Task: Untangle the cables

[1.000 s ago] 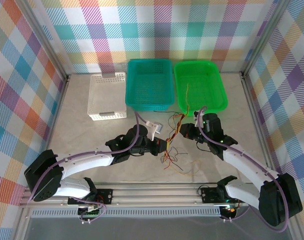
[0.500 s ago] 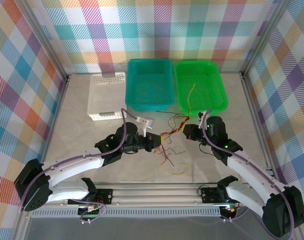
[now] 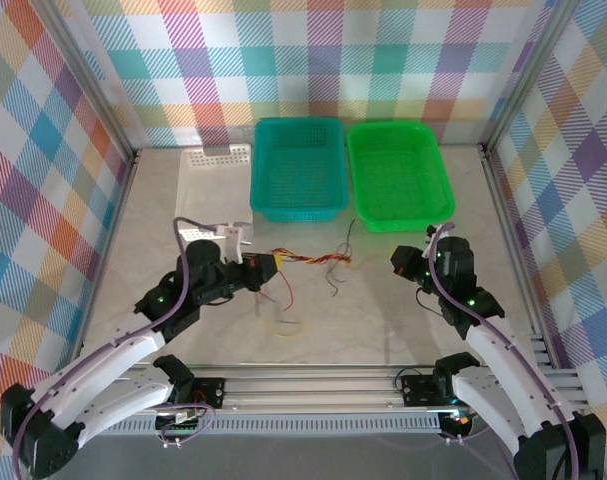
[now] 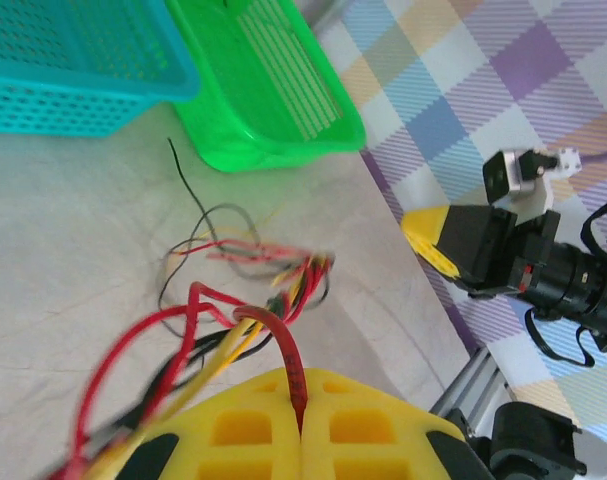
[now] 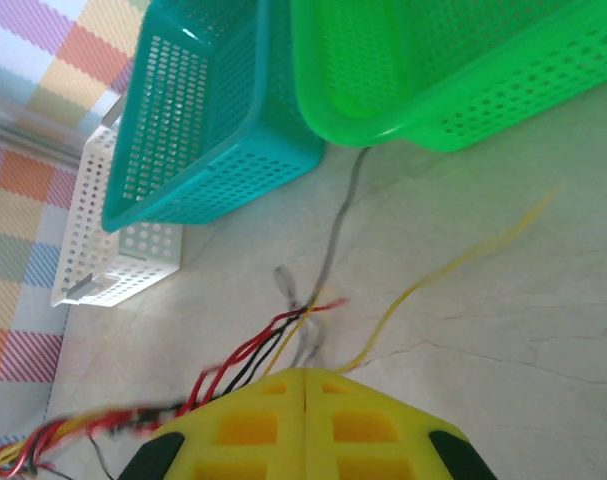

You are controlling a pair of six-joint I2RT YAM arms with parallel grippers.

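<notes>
Table (image 3: 383, 320) — white basket (image 3: 208, 190), teal basket (image 3: 298, 165), green basket (image 3: 398, 175), cables (image 3: 313, 261).

The left gripper (image 4: 301, 392) pinches a red strand of the cables (image 4: 268, 272), whose tangle trails over the table (image 4: 63, 250) toward the green basket (image 4: 273, 140). A teal basket (image 4: 83, 100) stands just beside it. The right gripper (image 4: 430, 236) hangs at right.

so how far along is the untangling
Done: nothing looks separated; the cables form one twisted bundle over the table. In hand: the left gripper is shut on the bundle's end, a red wire pinched. The right gripper is shut; whether it holds a strand I cannot tell. Left: pulling every wire apart.
</notes>
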